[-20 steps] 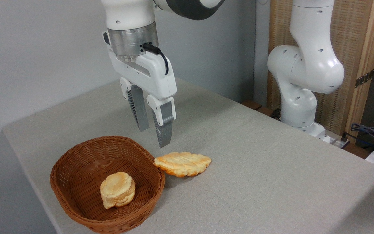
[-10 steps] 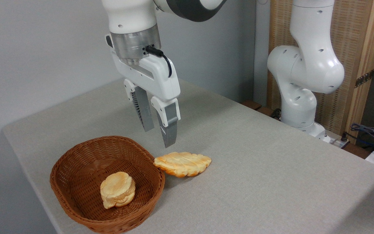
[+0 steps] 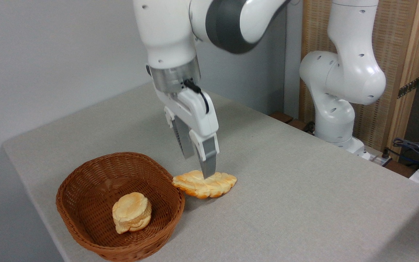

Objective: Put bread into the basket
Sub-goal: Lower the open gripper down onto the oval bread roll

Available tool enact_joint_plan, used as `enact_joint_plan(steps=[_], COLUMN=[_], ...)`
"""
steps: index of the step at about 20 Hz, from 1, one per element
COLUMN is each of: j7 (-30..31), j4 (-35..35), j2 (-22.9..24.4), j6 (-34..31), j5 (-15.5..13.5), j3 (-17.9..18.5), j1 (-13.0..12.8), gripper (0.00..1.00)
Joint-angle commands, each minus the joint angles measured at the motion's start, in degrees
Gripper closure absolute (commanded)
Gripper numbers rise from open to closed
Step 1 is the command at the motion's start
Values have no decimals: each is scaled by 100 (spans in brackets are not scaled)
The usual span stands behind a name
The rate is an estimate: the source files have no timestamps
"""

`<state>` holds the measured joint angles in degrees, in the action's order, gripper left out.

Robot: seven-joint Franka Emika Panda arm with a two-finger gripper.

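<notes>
Hanging just over the leaf-shaped bread, the gripper is fully open; the bread's long axis runs left-right, touching the wicker basket.

Bread is showing golden with toasted orange-brown ridges and a paler scalloped edge; the basket just left of it is showing reddish-brown wicker weave, and the bun inside is showing pale cream with golden-brown patches. Table under the bread is showing flat speckled grey-beige; gripper above it is showing a white body, grey ribbed fingers and a black cable. Behind the bread, arm is showing glossy white with a dark grey joint band, wall pale grey, screen tan woven in light wood.
</notes>
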<state>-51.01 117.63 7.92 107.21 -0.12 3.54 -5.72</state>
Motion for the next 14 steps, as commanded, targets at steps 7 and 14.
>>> enact_joint_plan(steps=[7, 14], j7=[-111, -120], j4=[647, 691], j2=[96, -45], j6=[670, 696], j5=[-40, -23], j3=[42, 42], j1=[-52, -61], gripper=[0, 0])
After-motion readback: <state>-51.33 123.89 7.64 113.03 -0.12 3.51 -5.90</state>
